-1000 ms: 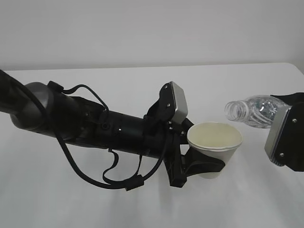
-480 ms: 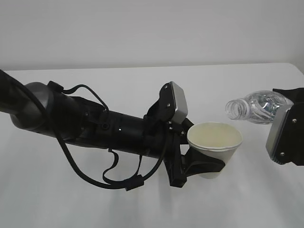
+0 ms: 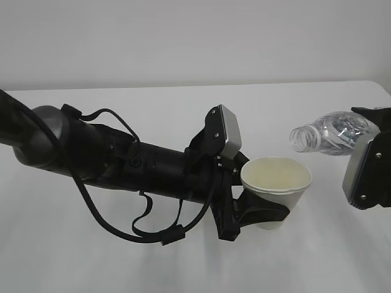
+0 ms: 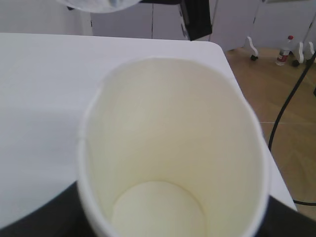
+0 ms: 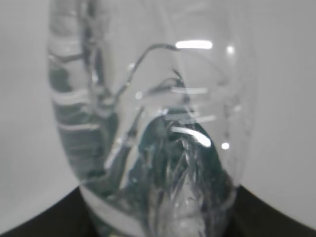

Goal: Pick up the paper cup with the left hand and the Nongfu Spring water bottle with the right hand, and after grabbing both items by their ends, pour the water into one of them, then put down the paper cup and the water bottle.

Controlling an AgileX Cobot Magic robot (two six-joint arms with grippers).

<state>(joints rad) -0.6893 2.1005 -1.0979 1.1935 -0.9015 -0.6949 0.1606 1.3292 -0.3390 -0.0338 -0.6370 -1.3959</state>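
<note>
Overhead, nothing but a plain pale wall behind a bare white table (image 3: 183,104) with a rounded far corner. Beyond the table edge, in the left wrist view: wooden floor (image 4: 291,94), white cabinet fronts, castor feet, a trailing black cable (image 4: 289,106) and a small bottle standing on the floor (image 4: 283,50). Above the tabletop, held upright, the cup (image 3: 276,189), clamped round its lower body by the fingers of the left hand (image 3: 253,210); inside, dry-looking and cream-coloured down to the base. Just right of the cup and above its rim, tipped near horizontal, the bottle (image 3: 333,134), capless neck pointing left toward the cup, gripped at its base end by the right hand (image 3: 369,165). Visible pour: none; water inside the bottle: cannot tell.
</note>
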